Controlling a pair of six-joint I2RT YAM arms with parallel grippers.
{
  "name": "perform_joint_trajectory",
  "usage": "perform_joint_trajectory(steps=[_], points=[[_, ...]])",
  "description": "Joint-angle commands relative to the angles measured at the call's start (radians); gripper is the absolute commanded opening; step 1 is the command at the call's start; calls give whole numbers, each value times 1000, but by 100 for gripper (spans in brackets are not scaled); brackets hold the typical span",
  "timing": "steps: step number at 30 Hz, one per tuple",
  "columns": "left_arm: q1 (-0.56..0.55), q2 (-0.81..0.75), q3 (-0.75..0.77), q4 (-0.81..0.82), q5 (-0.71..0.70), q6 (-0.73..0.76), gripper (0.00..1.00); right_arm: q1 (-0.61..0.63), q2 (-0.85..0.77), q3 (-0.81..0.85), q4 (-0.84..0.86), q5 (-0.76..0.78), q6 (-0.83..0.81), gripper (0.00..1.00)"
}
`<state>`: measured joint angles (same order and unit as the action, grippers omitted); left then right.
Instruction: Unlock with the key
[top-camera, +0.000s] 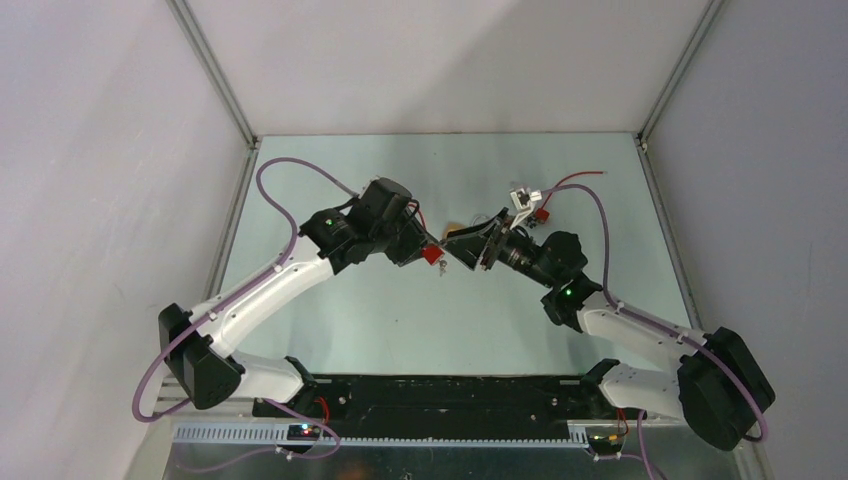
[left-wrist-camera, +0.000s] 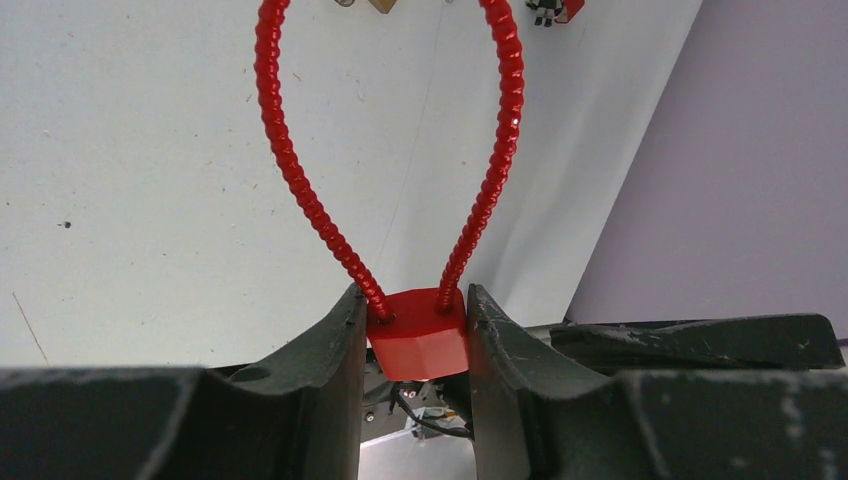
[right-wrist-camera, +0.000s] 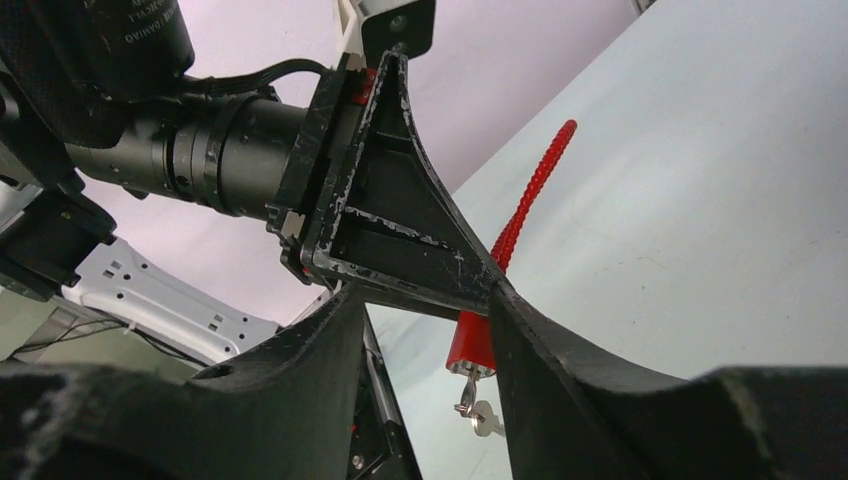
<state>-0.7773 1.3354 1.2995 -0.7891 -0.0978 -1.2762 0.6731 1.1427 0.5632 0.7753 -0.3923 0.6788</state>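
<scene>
While my left gripper (left-wrist-camera: 415, 312) clamps the red padlock (left-wrist-camera: 420, 348) above the tabletop (top-camera: 420, 320) centre, the key (right-wrist-camera: 484, 418) sticks out beneath, between my right gripper's (right-wrist-camera: 425, 300) parted, empty jaws. It looks tiny, light and slippery, so I'd pinch its head.

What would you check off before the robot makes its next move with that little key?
1. Grip of the left tool on the red padlock: ok, clamped between both fingers.
2. The key sitting in the underside of the padlock: ok.
3. The right tool open and holding nothing: ok.
4. Key lined up between the right tool's fingers: cannot tell, depth is unclear.
5. Keyhole of the padlock in sight: no, the key sits in it.
</scene>
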Motion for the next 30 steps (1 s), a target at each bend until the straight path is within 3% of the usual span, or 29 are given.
perform_joint_trajectory(steps=[1,6,11,30], points=[[5,-22,4,14,8,-8,0,10,-48,-2,-19,40,-21,51],[7,-26,1,13,3,-11,0,27,-89,-36,-89,75,-17,32],[8,-26,5,13,3,-11,0,60,-95,-52,-115,89,-17,25],[14,-34,8,14,-11,-17,0,87,-95,-86,-151,146,-4,20]])
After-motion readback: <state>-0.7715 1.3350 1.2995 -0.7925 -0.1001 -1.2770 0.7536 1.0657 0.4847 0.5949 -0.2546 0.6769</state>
